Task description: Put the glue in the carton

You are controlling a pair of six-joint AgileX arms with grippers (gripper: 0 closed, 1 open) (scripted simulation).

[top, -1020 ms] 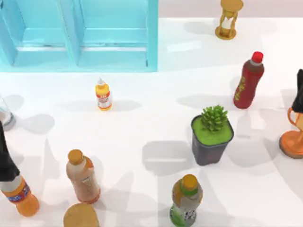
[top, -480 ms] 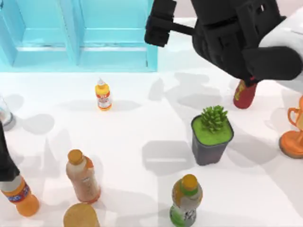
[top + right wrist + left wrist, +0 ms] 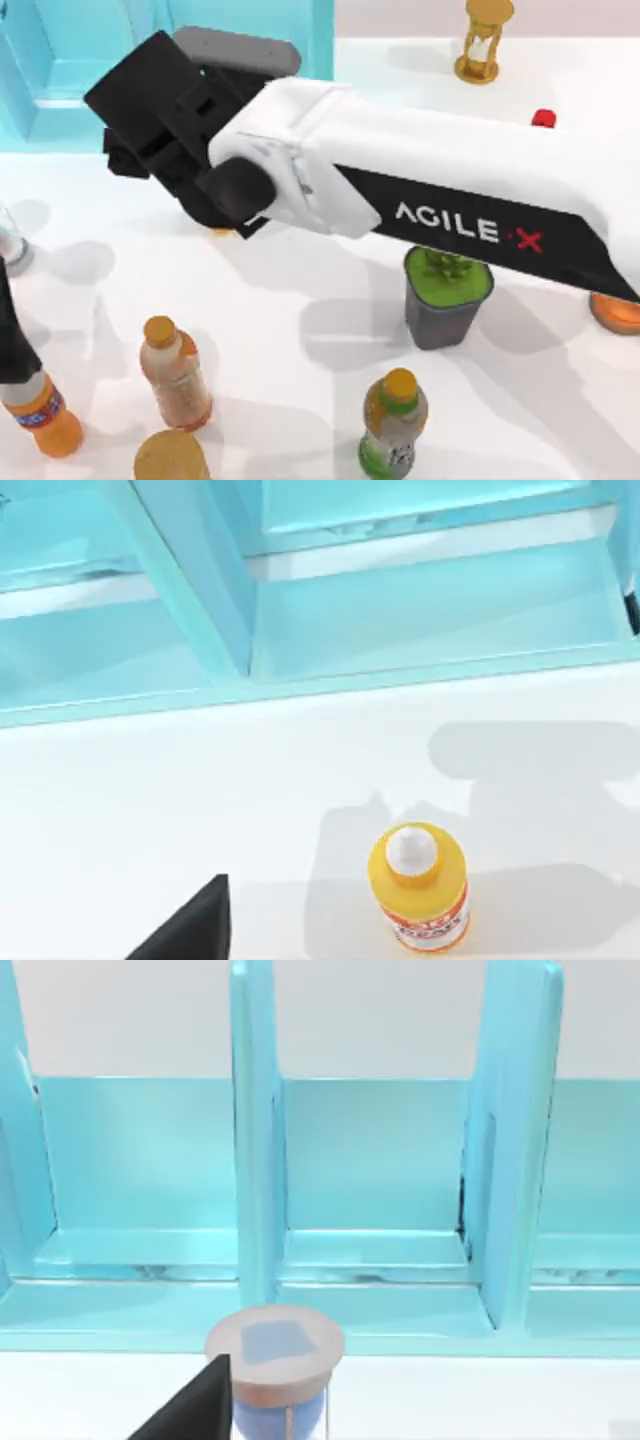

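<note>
Standing upright on the white desk [image 3: 150,810] before the blue carton [image 3: 420,610] in the right wrist view, glue [image 3: 420,885], newly overhung above by the right arm [image 3: 330,170]; pincer state untellable.

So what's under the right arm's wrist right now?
The glue stands upright on the white table, short of the blue carton. From above, the right arm covers nearly all of it.

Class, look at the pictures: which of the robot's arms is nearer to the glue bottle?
Right. The right gripper hangs over the glue; the left arm stays at the table's left edge, far off.
</note>
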